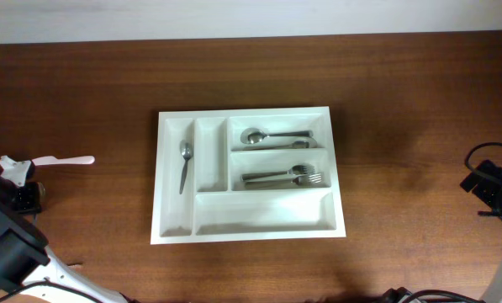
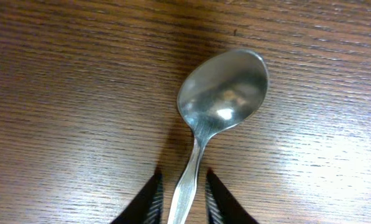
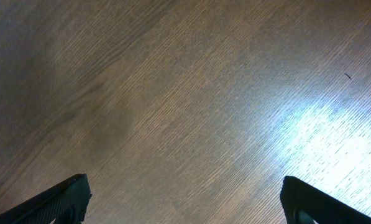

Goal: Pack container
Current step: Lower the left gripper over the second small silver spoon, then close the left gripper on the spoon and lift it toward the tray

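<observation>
Table [image 1: 82, 84] of dark brown wood grain carries the white container [image 1: 259, 215].

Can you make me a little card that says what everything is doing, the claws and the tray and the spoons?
left claw: around handle of loose spoon, grip unclear
right claw: open, above the table
tray: white, five compartments
in tray: small spoon far left; big spoon top right; forks below it
empty: second narrow slot, long bottom slot
</observation>
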Robot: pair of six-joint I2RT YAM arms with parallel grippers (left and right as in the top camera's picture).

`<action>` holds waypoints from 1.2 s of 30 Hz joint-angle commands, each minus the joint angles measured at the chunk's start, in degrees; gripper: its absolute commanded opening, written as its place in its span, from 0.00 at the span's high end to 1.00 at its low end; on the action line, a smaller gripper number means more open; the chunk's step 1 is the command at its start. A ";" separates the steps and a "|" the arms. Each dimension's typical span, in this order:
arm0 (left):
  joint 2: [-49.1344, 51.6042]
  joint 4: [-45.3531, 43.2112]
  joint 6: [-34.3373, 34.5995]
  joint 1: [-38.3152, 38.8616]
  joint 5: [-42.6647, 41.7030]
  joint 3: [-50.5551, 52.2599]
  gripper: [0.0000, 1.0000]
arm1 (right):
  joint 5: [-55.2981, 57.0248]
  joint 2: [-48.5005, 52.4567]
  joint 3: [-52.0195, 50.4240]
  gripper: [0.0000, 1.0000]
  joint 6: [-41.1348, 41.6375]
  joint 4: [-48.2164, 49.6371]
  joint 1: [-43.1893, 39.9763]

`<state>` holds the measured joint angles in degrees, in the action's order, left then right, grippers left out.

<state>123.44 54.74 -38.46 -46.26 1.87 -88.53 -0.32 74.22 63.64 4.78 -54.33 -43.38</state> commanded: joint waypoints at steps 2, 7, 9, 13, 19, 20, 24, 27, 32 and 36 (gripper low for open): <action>2.25 -0.26 -0.33 -0.24 -0.22 -0.35 0.88 | -0.35 0.15 0.00 0.01 0.57 0.17 -0.31; 2.25 -0.28 -0.33 -0.24 -0.24 -0.35 0.98 | -0.35 0.15 0.00 0.01 0.59 0.17 -0.31; 2.25 -0.31 -0.35 -0.24 -0.26 -0.35 0.98 | -0.35 0.15 0.00 0.01 0.59 0.17 -0.31; 2.25 -0.63 -0.35 -0.24 -2.01 -0.35 0.98 | -0.35 0.15 0.00 0.01 0.59 0.17 -0.31; 2.25 -2.08 -0.35 0.00 -2.80 -0.35 0.14 | -0.35 0.15 0.00 0.01 0.57 0.17 -0.31; 2.25 -2.29 -0.35 0.07 -2.80 -0.35 0.14 | -0.35 0.15 0.00 0.01 0.57 0.17 -0.31; 2.25 -3.52 -0.33 0.37 -3.54 -0.35 0.14 | -0.35 0.15 0.00 0.01 0.57 0.17 -0.31; 2.25 -4.48 -0.33 0.52 -5.25 -0.35 0.14 | -0.35 0.15 0.00 0.01 0.57 0.17 -0.31; 2.25 -5.86 -0.31 0.90 -9.44 -0.35 0.17 | -0.35 0.15 0.00 0.01 0.59 0.17 -0.31; 2.25 -6.16 -0.31 1.46 -9.62 -0.35 0.52 | -0.35 0.15 0.00 0.01 0.57 0.17 -0.31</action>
<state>123.76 48.38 -38.33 -45.63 -4.60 -88.86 -0.34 74.22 63.64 4.75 -54.33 -43.38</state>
